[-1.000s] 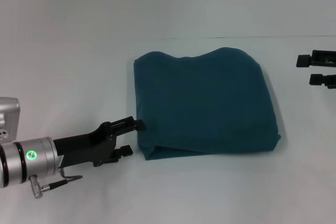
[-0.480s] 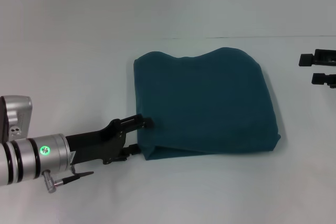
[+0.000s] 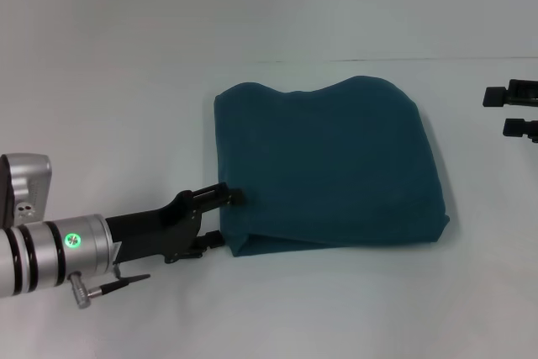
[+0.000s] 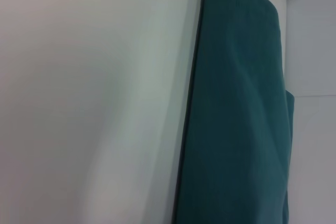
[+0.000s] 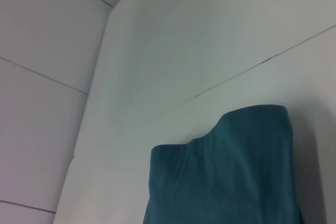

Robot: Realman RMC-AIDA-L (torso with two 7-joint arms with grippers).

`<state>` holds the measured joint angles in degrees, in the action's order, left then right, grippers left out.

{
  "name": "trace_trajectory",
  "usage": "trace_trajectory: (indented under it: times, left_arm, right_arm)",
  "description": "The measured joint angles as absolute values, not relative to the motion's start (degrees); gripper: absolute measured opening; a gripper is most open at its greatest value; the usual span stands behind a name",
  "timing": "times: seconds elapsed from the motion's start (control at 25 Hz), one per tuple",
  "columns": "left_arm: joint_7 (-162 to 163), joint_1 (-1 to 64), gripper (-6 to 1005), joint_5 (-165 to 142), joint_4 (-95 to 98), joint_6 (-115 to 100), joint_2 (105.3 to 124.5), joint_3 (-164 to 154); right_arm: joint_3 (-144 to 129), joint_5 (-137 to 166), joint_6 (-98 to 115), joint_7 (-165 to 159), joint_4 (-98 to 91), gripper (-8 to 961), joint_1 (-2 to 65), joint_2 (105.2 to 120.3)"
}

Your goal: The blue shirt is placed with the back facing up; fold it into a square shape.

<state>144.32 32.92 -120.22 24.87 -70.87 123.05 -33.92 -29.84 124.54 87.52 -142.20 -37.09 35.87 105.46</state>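
Observation:
The blue shirt [image 3: 328, 166] lies folded into a rough square on the white table, plain side up, no lettering showing. It also shows in the left wrist view [image 4: 241, 119] and the right wrist view [image 5: 226, 171]. My left gripper [image 3: 224, 219] is open at the shirt's left edge near its front-left corner. Its upper finger [image 3: 230, 197] reaches over the cloth and its lower finger [image 3: 213, 240] is at the fold's bottom edge. My right gripper [image 3: 508, 112] is open, off at the far right edge, well apart from the shirt.
The white table [image 3: 126, 124] runs to a white back wall, with a thin seam line [image 3: 471, 60] behind the shirt. Nothing else stands on the table.
My left gripper has moved right, so its upper finger now reaches onto the shirt's left edge. My right gripper has drifted slightly further right. The shirt has not moved.

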Motion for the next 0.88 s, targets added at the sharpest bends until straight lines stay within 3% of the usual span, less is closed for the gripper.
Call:
trace_trajectory:
  times: [0.52,0.88]
  left_arm:
    - [144.22,32.61,786,-120.38,24.87,-71.11,123.13,-35.62]
    - [144.41,32.50,589,-120.41,24.87,-70.86,123.13,-35.92]
  right_arm:
    - [-29.25,124.48,87.95,-142.20,-37.09,907,35.70,105.47]
    - [-29.08,124.45,88.07,-142.21,-37.09,907,35.57,105.47]
